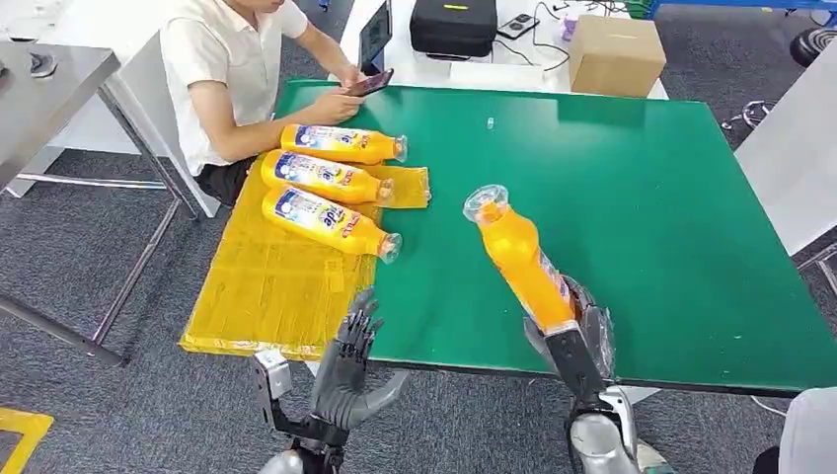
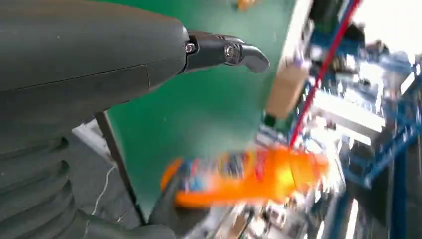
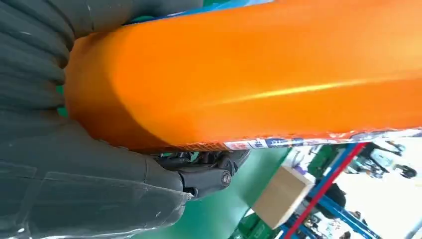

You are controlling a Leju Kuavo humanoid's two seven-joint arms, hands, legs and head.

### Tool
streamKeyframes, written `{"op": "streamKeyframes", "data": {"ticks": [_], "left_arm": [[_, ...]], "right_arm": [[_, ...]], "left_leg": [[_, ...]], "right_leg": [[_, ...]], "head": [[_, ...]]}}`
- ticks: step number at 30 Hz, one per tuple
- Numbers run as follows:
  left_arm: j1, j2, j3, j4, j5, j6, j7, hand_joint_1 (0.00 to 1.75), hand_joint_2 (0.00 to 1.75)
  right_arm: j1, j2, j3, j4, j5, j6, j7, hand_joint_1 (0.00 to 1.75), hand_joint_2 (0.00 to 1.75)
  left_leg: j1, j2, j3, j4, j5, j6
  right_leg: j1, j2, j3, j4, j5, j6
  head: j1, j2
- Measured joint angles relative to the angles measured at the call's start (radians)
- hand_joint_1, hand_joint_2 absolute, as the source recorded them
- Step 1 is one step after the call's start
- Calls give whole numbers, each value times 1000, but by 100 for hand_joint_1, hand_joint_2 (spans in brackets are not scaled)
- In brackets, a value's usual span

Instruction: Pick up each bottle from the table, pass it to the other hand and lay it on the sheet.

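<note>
Bottle (image 1: pixel 521 262) number four is riding tilted above the green desk (image 1: pixel 642 217), cap end leaning toward the yellow sheet (image 1: pixel 266 286), its base wrapped in my right hand (image 1: pixel 572 331), whose fingers are closing round the orange body. I'm judging this as the handover step: three bottles (image 1: pixel 326 183) are already lying on the sheet. My left hand (image 1: pixel 350 370) is waiting near the desk's front edge, fingers spread and holding nothing. Next I'm needing to bring the two hands together.

Grey carpet floor (image 1: pixel 118 415); green table (image 1: pixel 642 217); white desk (image 1: pixel 513 69) behind; grey metal table (image 1: pixel 39 94) left.
</note>
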Motion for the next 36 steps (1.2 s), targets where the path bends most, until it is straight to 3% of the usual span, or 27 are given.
{"op": "streamKeyframes", "data": {"ticks": [15, 20, 23, 32, 33, 34, 36], "left_arm": [[-28, -37, 19, 4, -3, -9, 3, 0, 175], [-31, -38, 19, 5, -3, -14, 5, 0, 175], [-55, -51, 3, 10, -11, -46, 14, 0, 175], [-74, -59, 11, 12, 12, -57, 18, 2, 175], [-77, -60, 12, 12, 16, -59, 15, 148, 175], [-80, -61, 14, 12, 19, -65, 11, 175, 175], [-83, -62, 21, 12, 35, -79, 8, 175, 175]], "right_arm": [[3, 35, 234, -37, 2, 120, -19, 175, 175], [2, 37, 242, -37, 2, 124, -19, 175, 175], [-9, 49, 346, -22, -7, 140, -21, 175, 175], [-24, 48, 434, -4, -7, 165, -36, 175, 175], [-27, 48, 441, -3, -7, 166, -36, 175, 175], [-29, 47, 447, 0, -8, 167, -37, 175, 175], [-37, 44, 457, 4, -11, 170, -37, 175, 175]], "left_leg": [[0, 1, 0, 0, 0, 0], [0, 1, 0, 0, 0, 0], [0, 1, 0, 0, 0, 0], [0, 1, 0, 0, 0, 0], [0, 1, 0, 0, 0, 0], [0, 1, 0, 0, 0, 0], [0, 1, 0, 0, 0, 0]], "right_leg": [[0, 0, -1, 0, 0, 0], [0, 0, -1, 0, 0, 0], [0, 0, -1, 0, 0, 0], [0, 0, -1, 0, 0, 0], [0, 0, -1, 0, 0, 0], [0, 0, -1, 0, 0, 0], [0, 0, -1, 0, 0, 0]], "head": [[0, 0], [0, 0], [0, 0], [0, 0], [0, 0], [0, 0], [0, 0]]}}
